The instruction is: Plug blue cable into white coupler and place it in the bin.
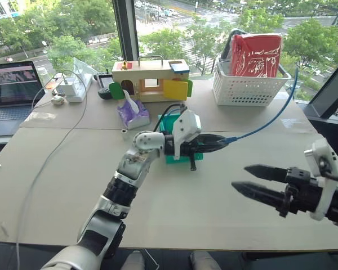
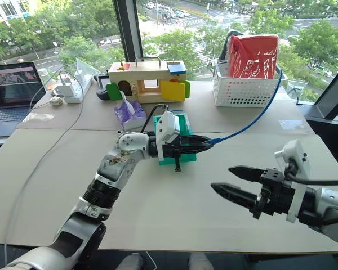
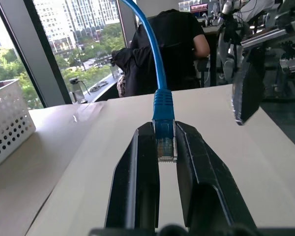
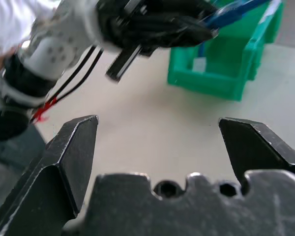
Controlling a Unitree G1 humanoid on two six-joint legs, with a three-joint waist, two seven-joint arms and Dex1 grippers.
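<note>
Left gripper [image 3: 166, 142]: black fingers clamped on the clear plug of the thin, glossy light-blue cable [image 1: 270, 119], held above the matte table [image 1: 158, 197] just before the small teal-green plastic bin [image 2: 183, 126]. Right gripper [image 2: 228, 181]: tapered black jaws spread wide, empty, well apart from the plug.

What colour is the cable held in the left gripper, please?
Light blue cable, shut in the left gripper; the left wrist view shows it best.

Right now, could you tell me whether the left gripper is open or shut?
Shut: the left gripper has both black fingers clamped on the blue cable at its clear plug end.
</note>
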